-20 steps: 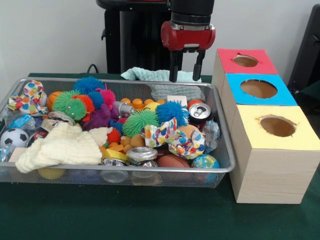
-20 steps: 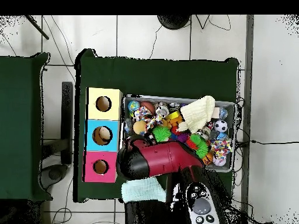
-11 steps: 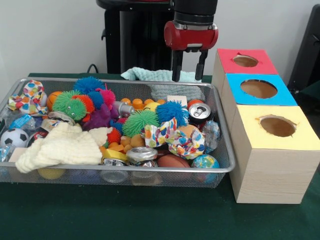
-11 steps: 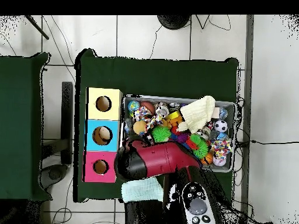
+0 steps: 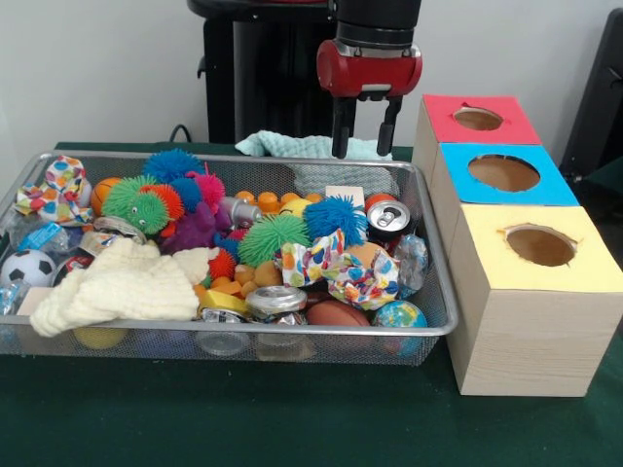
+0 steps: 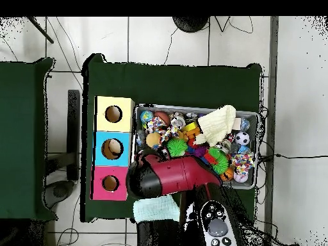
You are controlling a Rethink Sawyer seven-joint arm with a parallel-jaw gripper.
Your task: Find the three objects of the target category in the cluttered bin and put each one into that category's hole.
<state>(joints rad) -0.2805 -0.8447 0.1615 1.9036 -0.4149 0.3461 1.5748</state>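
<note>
The gripper (image 5: 364,128) hangs with its two black fingers (image 5: 338,128) spread apart and nothing between them, above the far rim of the wire bin (image 5: 292,333) and in front of a folded mint cloth (image 5: 292,145). Only the front view shows this; from overhead the red arm (image 6: 173,177) covers the gripper and that corner of the bin, though that view alone shows the cloth (image 6: 157,209) lying whole on the green table (image 6: 173,80) outside the bin. Beside the gripper, toward the picture's right, stand three boxes with one round hole each: red (image 5: 479,119) level with it, then blue (image 5: 504,173), then yellow (image 5: 540,247) nearest the camera. Which category is the target cannot be told, so the candidates lie in the bin below and in front of the gripper: at least four drink cans, one upright black can (image 5: 389,218) closest beneath it and three flattened silver ones (image 5: 275,301) along the near wall (partly buried); several spiky rubber balls, among them a blue one (image 5: 336,216) and a green one (image 5: 271,235); a soccer ball (image 5: 26,268); a globe ball (image 5: 400,316); a cream knitted cloth (image 5: 122,284); and two patterned fabric pieces (image 5: 341,268).
</note>
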